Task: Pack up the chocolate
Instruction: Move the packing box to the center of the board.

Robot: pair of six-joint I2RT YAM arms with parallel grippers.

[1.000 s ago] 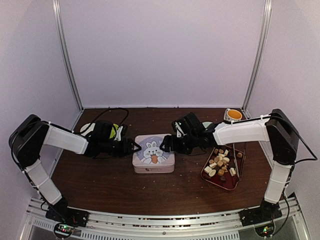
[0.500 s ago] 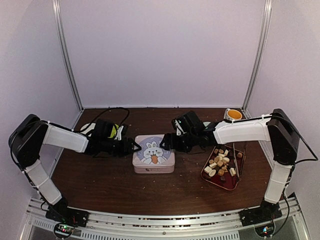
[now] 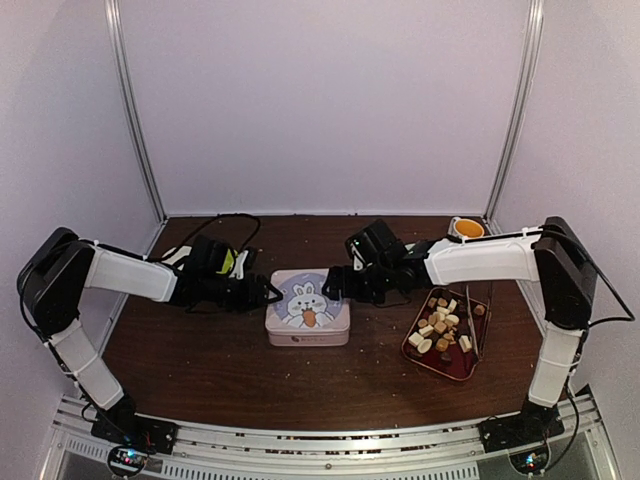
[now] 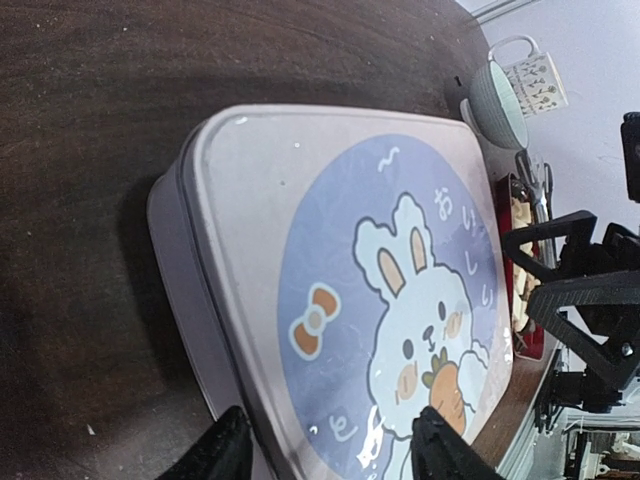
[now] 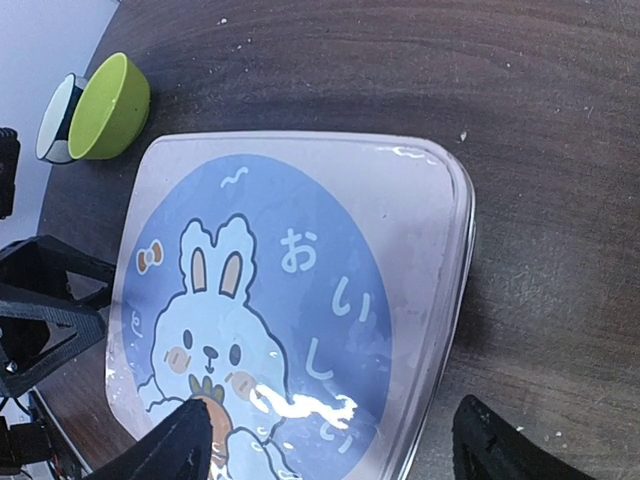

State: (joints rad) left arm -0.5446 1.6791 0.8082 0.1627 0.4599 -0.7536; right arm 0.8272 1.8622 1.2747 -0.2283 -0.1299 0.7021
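The chocolate (image 3: 441, 326), small cream, tan and dark brown pieces, lies in a dark red tray (image 3: 470, 366) at the right. A pink tin (image 3: 307, 308) with a closed bunny lid sits at the table's middle; it fills the left wrist view (image 4: 340, 290) and the right wrist view (image 5: 290, 290). My left gripper (image 3: 268, 293) is open at the tin's left edge, its fingertips (image 4: 215, 455) spread over that edge. My right gripper (image 3: 335, 285) is open at the tin's right edge, with one fingertip (image 5: 185, 440) over the lid and the other over the table.
A green bowl (image 3: 229, 262) and a white dish stand behind my left gripper; the bowl also shows in the right wrist view (image 5: 110, 105). An orange-filled cup (image 3: 466, 229) stands at the back right. A grey bowl and a patterned mug (image 4: 505, 90) are behind the right arm. Crumbs dot the table.
My right gripper has edged slightly toward the back at the tin's right edge. The left gripper and the tin have barely moved.
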